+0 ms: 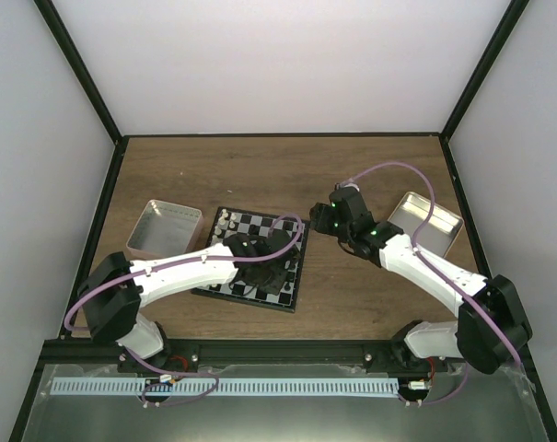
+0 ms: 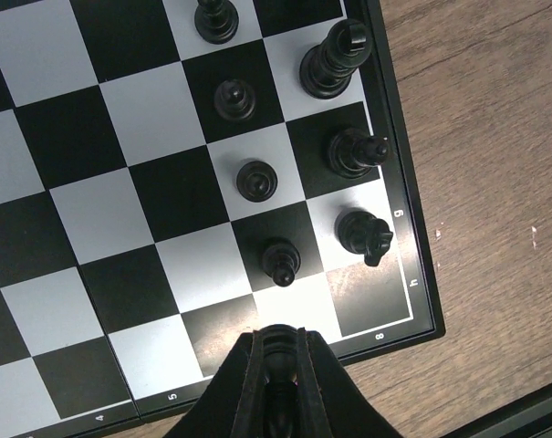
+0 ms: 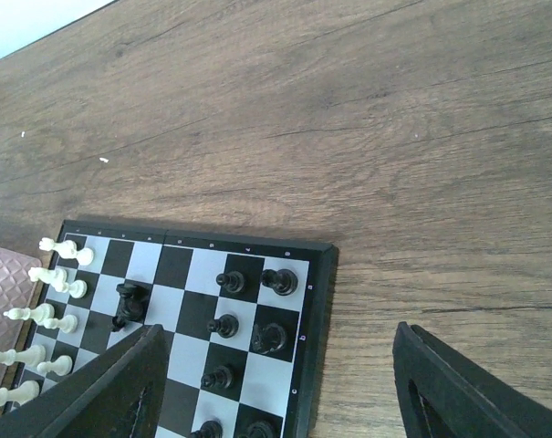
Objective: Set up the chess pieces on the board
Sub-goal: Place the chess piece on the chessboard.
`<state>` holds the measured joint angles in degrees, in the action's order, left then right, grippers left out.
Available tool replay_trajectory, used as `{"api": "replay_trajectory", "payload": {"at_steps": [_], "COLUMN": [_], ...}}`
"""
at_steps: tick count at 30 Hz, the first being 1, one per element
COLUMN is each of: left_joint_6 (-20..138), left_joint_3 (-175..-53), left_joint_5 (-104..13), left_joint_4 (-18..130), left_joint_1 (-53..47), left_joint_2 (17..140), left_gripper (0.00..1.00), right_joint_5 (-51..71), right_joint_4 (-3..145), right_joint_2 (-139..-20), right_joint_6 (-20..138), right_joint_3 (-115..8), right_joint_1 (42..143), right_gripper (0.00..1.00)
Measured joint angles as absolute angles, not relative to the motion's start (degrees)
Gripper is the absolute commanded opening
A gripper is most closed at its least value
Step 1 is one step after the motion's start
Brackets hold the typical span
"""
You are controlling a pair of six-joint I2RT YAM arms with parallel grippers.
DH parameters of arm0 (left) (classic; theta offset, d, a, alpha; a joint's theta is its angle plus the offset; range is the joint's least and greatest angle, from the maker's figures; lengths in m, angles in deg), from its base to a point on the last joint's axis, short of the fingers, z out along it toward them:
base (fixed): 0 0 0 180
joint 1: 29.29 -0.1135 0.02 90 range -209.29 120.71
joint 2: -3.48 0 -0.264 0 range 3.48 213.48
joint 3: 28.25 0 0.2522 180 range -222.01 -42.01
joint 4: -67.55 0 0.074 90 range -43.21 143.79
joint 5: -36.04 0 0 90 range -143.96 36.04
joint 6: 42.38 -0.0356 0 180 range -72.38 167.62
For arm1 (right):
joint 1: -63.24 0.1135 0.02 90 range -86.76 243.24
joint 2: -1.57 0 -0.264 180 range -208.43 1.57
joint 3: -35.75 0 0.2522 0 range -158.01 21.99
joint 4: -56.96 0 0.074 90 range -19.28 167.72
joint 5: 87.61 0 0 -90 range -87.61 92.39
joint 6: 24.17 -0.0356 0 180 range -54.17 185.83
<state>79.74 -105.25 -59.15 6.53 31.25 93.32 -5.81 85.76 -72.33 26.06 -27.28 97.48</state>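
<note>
1. Left wrist view: the left gripper [image 2: 276,339] fills the bottom edge. Its fingers are pressed together on a small black piece [image 2: 277,354], above the board's edge, by the square next to the corner one. Seven more black pieces [image 2: 256,180] stand in two rows along the board's edge, beside the bare wooden table [image 2: 494,182].
2. Right wrist view: the right gripper [image 3: 285,383] has its fingers spread wide and holds nothing. It hangs above a corner of the board and the table beside it. Black pieces stand along that edge of the board. White pieces [image 3: 57,283] line the opposite edge, next to a pink tin [image 3: 6,287].
3. Top view: the board lies left of the table's middle, nearer the near edge. The left arm reaches across it, with its gripper over the near right part. The right gripper hangs just off the board's far right corner. The pink tin sits by the board's left side, and a pale tin [image 1: 425,226] sits near the table's right edge.
</note>
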Motion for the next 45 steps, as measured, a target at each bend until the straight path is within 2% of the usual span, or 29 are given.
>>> {"api": "replay_trajectory", "payload": {"at_steps": [35, 40, 45], "left_joint_6": [78.8, 78.8, 77.1], "left_joint_3": [-105.6, -109.8, -119.5], "left_joint_5": [-59.5, -61.0, -62.5], "left_joint_4": [7.4, 6.5, 5.7], "left_joint_1": [31.2, 30.1, 26.7], "left_joint_2": [95.0, 95.8, 101.2], "left_gripper": [0.04, 0.05, 0.05], "right_joint_5": [-0.2, -0.2, -1.8], "right_joint_4": [84.3, 84.2, 84.0], "right_joint_2": [-72.5, -72.9, -72.7], "right_joint_6": [27.9, 27.8, 27.5], "right_joint_3": [-23.7, -23.4, -22.0], "right_joint_1": [97.4, 97.4, 97.4], "right_gripper": [0.61, 0.60, 0.60]}}
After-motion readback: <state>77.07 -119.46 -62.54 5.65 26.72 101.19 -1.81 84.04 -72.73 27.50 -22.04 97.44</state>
